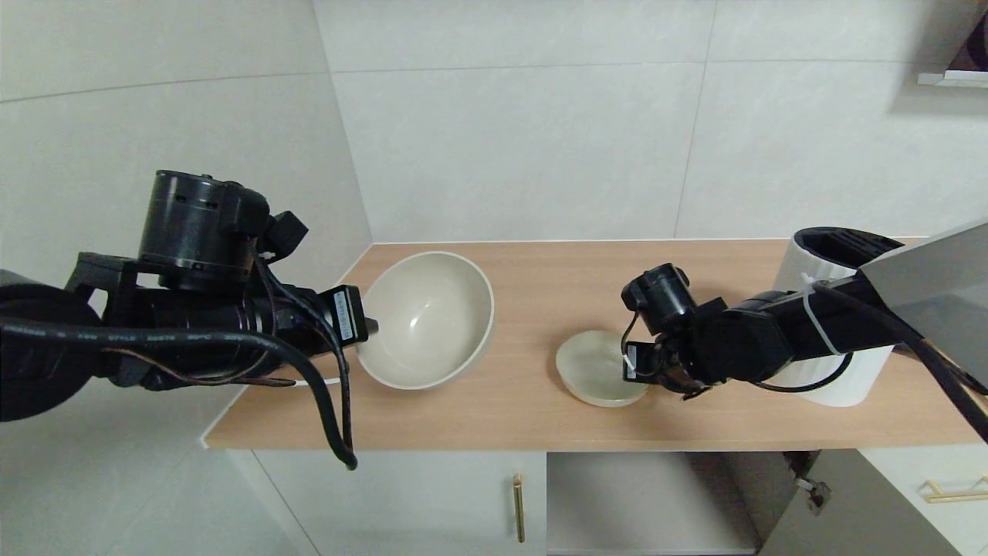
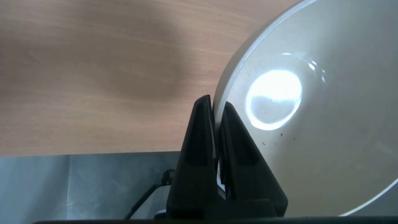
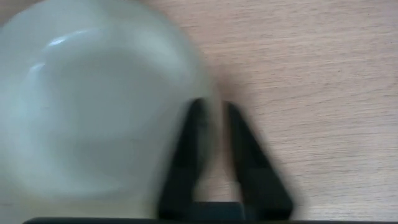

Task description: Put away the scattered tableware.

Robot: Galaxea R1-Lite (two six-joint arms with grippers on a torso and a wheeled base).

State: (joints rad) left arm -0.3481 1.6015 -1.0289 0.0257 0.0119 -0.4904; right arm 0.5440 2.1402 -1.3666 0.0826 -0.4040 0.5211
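Mid-pickup, our left jaws clench the bowl (image 1: 428, 316) by its rim, the saucer (image 1: 598, 367) sits between our right jaws, grip unclear; we'd next lift both away.

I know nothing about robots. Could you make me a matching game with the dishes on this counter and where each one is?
1 big bowl
2 small dish
3 white ribbed pot

a upright at the counter's right end
b tilted, rim pinched in the left claw
c flat, next to the right claw

Pairs: 1-b, 2-c, 3-a
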